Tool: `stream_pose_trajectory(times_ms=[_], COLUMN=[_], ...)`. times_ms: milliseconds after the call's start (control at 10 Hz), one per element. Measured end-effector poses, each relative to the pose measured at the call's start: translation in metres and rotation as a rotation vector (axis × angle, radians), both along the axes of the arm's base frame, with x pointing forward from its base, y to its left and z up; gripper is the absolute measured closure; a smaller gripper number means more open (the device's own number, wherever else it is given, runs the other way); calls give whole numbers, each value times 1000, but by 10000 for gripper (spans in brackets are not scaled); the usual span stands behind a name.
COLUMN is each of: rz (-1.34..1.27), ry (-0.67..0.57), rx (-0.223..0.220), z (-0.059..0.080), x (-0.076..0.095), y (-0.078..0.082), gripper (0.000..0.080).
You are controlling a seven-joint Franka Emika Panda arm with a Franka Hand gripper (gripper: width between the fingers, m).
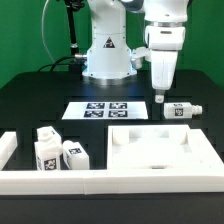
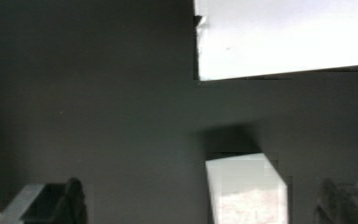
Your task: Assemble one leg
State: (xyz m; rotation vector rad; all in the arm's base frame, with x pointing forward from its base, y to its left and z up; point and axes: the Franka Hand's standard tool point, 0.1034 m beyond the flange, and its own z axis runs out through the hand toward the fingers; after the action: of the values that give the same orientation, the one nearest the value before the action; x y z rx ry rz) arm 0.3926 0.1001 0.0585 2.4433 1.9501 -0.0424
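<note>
A black table holds white furniture parts, with a white robot base at its far side. No words or brand names can be read. The base carries a small triangular warning sign, too small to make out.

The marker board lies flat near the middle of the table and shows several black-and-white square tags.

The leg, a short white post with a tag on its side, lies on the table at the exterior view's right, level with the marker board.

The gripper hangs point down between the marker board and the leg, just beside the leg's end and close above the table. In the wrist view its dark fingers stand wide apart and hold nothing. A plain white block shows between them, touching neither; which part it is cannot be told.

A low white wall runs along the near edge and up both sides, forming an open pen. Inside it, on the exterior view's left, are other tagged white posts close together. On the exterior view's right lies a large flat white slab.
</note>
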Motion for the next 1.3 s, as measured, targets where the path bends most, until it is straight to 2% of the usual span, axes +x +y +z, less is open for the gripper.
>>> stream_pose_trajectory(times_ms=[200,300,400,500,900,1100,1300], rz=[-351,-580,-735,-814,-1095,-1464,-1913], ry=[-20,17,43,27,24,43,76], rx=[-1,-35,-55,-43,-52,-76,-102], z=[6,6,7,9,8,11,11], x=[-5,-13,-13,-10,-10,-6,-15], y=[-1,2,4,7,6,0,8], gripper=[151,151,151,151,151,151,151])
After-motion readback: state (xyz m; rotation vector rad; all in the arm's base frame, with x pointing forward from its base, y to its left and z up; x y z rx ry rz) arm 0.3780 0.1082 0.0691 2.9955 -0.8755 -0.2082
